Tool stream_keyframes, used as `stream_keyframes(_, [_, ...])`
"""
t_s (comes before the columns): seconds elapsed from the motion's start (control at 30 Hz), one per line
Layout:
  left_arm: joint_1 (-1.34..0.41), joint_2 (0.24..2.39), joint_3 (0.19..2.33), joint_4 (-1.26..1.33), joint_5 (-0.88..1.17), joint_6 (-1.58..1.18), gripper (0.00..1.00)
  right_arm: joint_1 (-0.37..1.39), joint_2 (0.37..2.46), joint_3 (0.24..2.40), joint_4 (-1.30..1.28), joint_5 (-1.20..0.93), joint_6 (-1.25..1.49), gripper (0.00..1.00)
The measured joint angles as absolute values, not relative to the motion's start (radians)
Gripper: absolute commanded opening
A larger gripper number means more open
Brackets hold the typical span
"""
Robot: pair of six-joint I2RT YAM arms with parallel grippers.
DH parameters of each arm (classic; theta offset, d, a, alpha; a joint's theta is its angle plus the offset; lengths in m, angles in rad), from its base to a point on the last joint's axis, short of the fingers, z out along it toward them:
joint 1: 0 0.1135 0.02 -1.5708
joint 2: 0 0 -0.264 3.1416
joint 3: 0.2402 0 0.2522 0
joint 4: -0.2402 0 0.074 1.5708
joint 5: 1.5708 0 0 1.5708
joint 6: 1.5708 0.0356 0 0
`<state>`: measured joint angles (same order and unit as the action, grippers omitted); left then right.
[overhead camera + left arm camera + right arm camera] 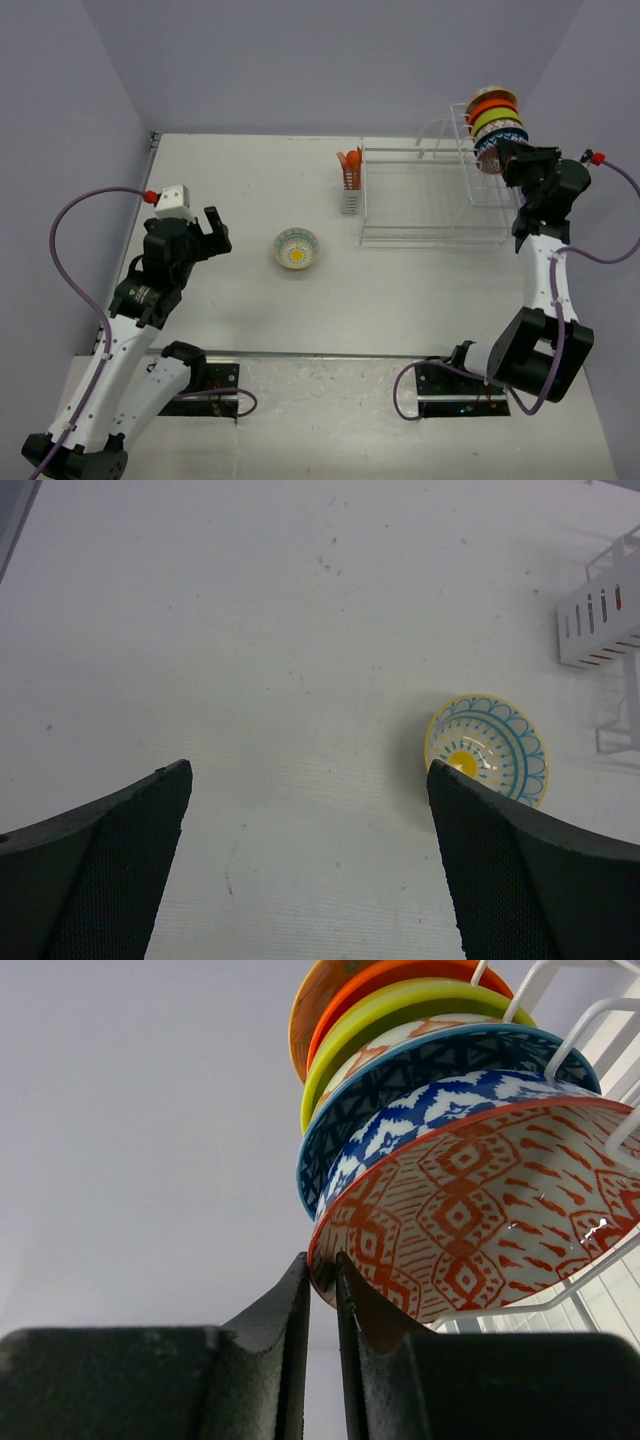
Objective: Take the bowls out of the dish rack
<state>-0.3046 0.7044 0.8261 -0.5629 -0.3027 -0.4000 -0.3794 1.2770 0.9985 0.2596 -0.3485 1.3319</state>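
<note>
Several bowls [495, 118] stand on edge in the raised slots of the white dish rack [430, 195] at the back right. In the right wrist view the nearest is a white bowl with an orange pattern [480, 1215], then blue-patterned [430, 1080], lime-green [400, 1005] and orange ones. My right gripper [322, 1275] is shut on the rim of the orange-patterned bowl, which still sits in the rack. A cream bowl with a yellow centre [297, 249] lies on the table; it also shows in the left wrist view [487, 748]. My left gripper [212, 232] is open and empty, left of that bowl.
A small utensil caddy [350, 183] with an orange item stands at the rack's left end; it also shows in the left wrist view [598, 627]. Purple walls close in the table at the left, back and right.
</note>
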Motion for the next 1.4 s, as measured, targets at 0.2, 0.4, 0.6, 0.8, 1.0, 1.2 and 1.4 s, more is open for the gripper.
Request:
stream_keyframes(0.2, [-0.305,0.704,0.826,-0.563,-0.303,-0.400,1.00,-0.379,1.263,0.982,0.276,-0.319,1.333,0.03])
stream_keyframes(0.4, [-0.305,0.704,0.826,-0.563,-0.303,-0.400,1.00,-0.377,1.229,0.935,0.308,-0.283,1.343,0.00])
stream_keyframes(0.6, [-0.305,0.705,0.826,-0.563,-0.303,-0.400,1.00,-0.375,1.201,0.873,0.379,-0.259,1.363,0.00])
stream_keyframes(0.8, [-0.305,0.708,0.826,-0.563,-0.303,-0.400,1.00,-0.375,1.189,0.841,0.429,-0.252,1.379,0.00])
stream_keyframes(1.0, [-0.305,0.721,0.826,-0.563,-0.303,-0.400,1.00,-0.375,1.159,0.822,0.458,-0.252,1.397,0.00])
stream_keyframes(1.2, [-0.305,0.720,0.826,-0.563,-0.303,-0.400,1.00,-0.375,1.150,0.813,0.482,-0.255,1.414,0.00])
stream_keyframes(1.4, [-0.305,0.720,0.826,-0.563,-0.302,-0.400,1.00,-0.376,1.149,0.809,0.487,-0.256,1.423,0.00])
